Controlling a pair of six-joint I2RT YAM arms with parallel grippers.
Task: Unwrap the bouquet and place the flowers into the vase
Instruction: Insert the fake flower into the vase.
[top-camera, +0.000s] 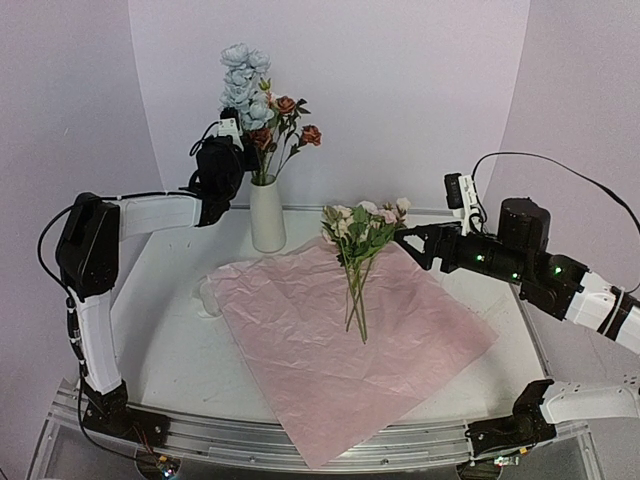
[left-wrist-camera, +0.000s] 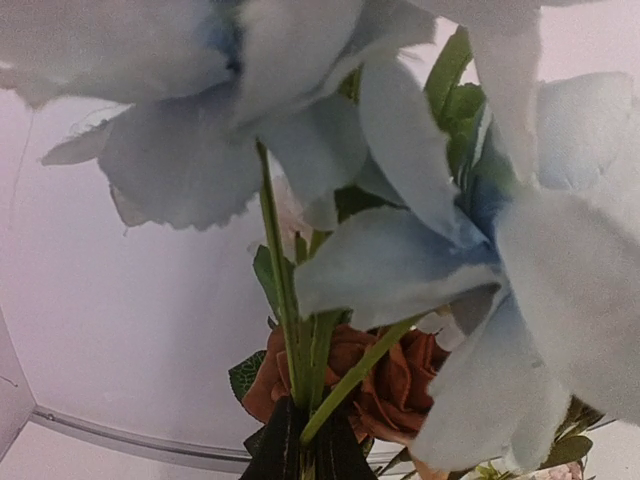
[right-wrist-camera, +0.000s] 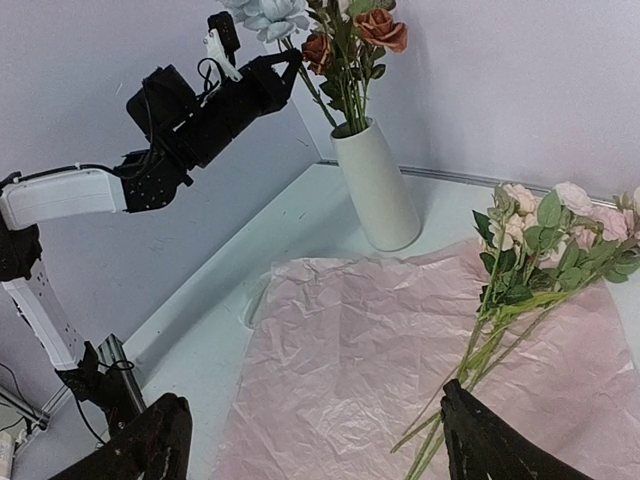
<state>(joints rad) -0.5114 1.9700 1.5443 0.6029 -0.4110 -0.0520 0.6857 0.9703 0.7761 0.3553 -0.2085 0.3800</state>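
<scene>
Our right gripper (top-camera: 412, 248), jaws wide, hovers just right of the pink-and-cream flowers (top-camera: 358, 250) lying on the paper (top-camera: 300, 340), stems pointing toward us (left gripper (top-camera: 238, 150) pinches blue stems (left-wrist-camera: 282, 300) in the vase (top-camera: 267, 215)).

Left gripper (top-camera: 247, 148) raised high, pinched closed; right gripper (top-camera: 408, 245) lower, jaws wide apart.

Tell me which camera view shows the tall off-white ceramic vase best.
Right wrist: the tall off-white ceramic vase shows whole and large, mouth to base, nothing in front. Top external shows it whole too, but smaller. Left wrist shows only the blue and orange artificial flowers, no vase.
</scene>
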